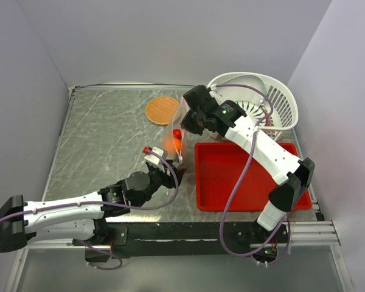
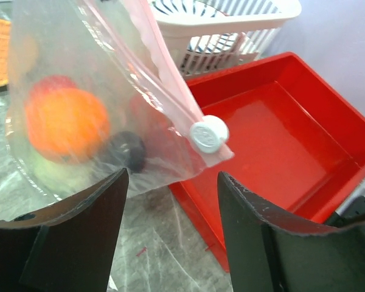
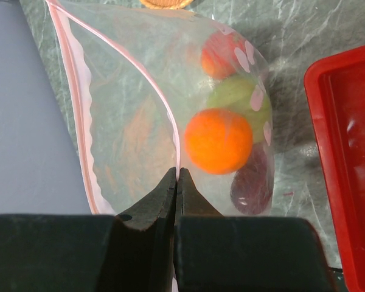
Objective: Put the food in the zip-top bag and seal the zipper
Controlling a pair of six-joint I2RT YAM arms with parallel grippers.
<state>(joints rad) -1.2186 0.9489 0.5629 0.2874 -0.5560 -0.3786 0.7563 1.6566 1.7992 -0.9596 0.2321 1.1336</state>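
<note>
Top view, surface: a grey marbled worktop (image 1: 103, 140) with pale grey walls. A red tray (image 1: 231, 176) sits at its near right, a white basket (image 1: 280, 103) behind the tray, and an orange-brown disc (image 1: 162, 110) behind and left of the tray.
Top view, arms: the right arm (image 1: 261, 146) reaches across the tray and holds the zip-top bag (image 1: 177, 139) up just left of it. The left arm (image 1: 61, 213) lies low, pointing at the tray's left edge.
Left wrist view: the left jaws stand apart, gripping nothing. The bag hangs just beyond them, left of the tray, with a white slider (image 2: 208, 134) on the pinkish zipper (image 2: 164, 67).
Right wrist view: the right jaws are pinched together on the bag's zipper edge. Inside are an orange ball (image 3: 219, 141), a green ball (image 3: 237, 97), an orange-red fruit (image 3: 222, 52) and a dark piece (image 3: 252, 182).
</note>
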